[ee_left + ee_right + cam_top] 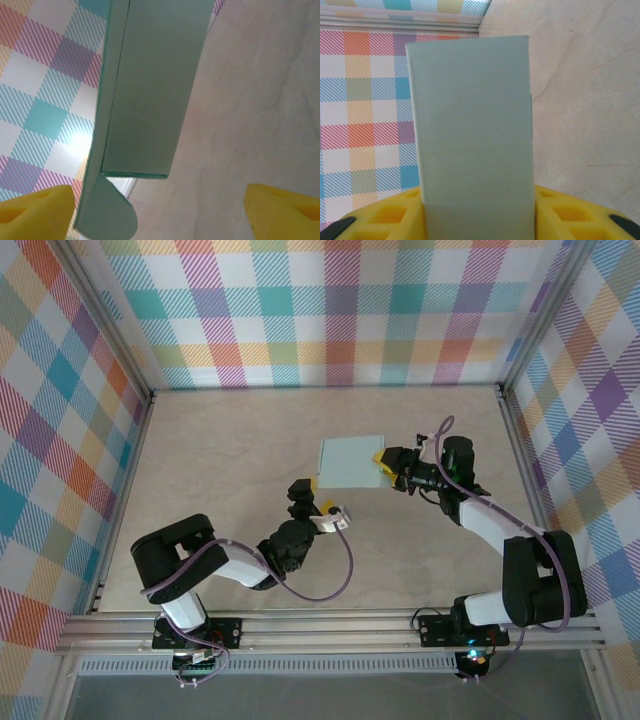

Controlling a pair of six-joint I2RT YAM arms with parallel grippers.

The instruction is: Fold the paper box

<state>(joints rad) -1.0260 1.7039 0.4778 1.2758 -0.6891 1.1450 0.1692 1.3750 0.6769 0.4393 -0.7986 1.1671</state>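
Marble-look table (pixel 230 450), R end effector (pixel 383 464) clamps paper box (pixel 350 461) (mint), L end effector (pixel 321 496) wide

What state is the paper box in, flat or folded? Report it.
Partly folded: paper box has a creased-up side wall, but a rounded tab sticks out loose. Right gripper clamps one end.
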